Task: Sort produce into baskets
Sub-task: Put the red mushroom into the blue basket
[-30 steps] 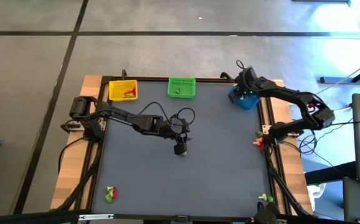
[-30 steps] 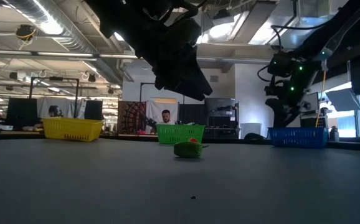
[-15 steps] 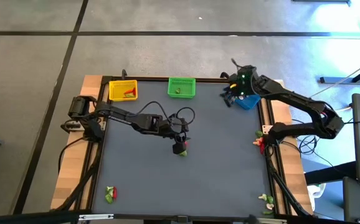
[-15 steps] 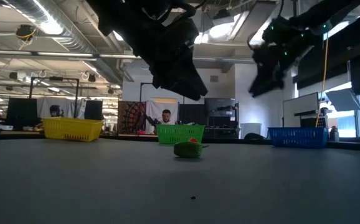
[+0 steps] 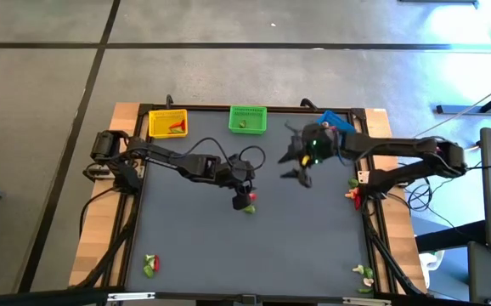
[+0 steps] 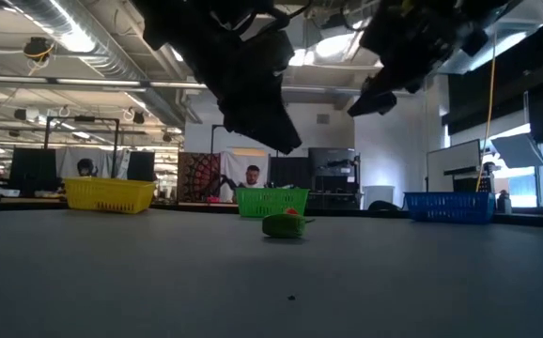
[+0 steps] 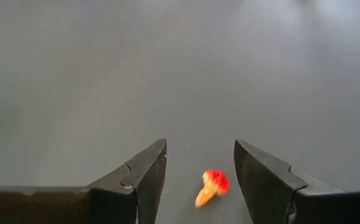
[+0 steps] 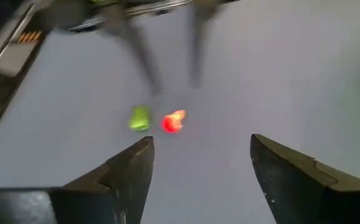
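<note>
On the dark worktop [image 5: 228, 255], near its middle, lie two tiny toy pieces side by side: a green piece [image 8: 139, 118] and a red piece [image 7: 212, 185] with a pale orange tip. The left end effector [image 7: 198, 177] hangs just above the red one, fingers apart and empty. The right end effector [image 5: 295, 164] is in the air nearby, also parted, holding nothing. Yellow basket [image 5: 167, 124], green basket [image 5: 247, 120] and blue basket [image 5: 336, 121] line the far edge.
</note>
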### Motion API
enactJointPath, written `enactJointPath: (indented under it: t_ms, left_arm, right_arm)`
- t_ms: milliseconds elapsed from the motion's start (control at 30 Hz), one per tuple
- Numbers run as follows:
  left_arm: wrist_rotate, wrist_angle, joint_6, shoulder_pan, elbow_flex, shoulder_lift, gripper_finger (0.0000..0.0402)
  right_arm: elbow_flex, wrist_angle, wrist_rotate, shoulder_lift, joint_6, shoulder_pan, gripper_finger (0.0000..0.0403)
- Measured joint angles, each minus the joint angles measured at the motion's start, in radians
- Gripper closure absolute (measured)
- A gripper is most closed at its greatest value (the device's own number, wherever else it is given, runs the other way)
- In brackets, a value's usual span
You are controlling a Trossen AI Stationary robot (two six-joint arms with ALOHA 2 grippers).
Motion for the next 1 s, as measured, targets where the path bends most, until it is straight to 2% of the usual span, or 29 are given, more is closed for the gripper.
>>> enactJointPath:
  t_ms: [233, 500, 633, 767, 1000]
  left_arm:
    - [-0.004, -0.034, -0.010, -0.015, -0.004, -0.006, 0.0218]
    - [-0.007, -0.032, -0.008, -0.008, -0.062, 0.000, 0.0218]
    - [-0.007, -0.028, 0.000, -0.005, -0.076, 0.032, 0.0218]
    - [0.033, 0.014, 0.090, -0.015, -0.076, 0.084, 0.0218]
    - [0.040, 0.104, 0.208, -0.023, -0.077, 0.174, 0.0218]
  right_arm:
    - [0.000, 0.079, 0.095, 0.065, -0.005, 0.159, 0.0160]
    - [0.000, 0.147, 0.173, 0.188, 0.048, 0.252, 0.0168]
    - [-0.001, 0.154, 0.220, 0.236, 0.046, 0.276, 0.0168]
    - [-0.001, 0.149, 0.232, 0.256, 0.046, 0.278, 0.0168]
    - [-0.001, 0.156, 0.257, 0.257, 0.045, 0.278, 0.0169]
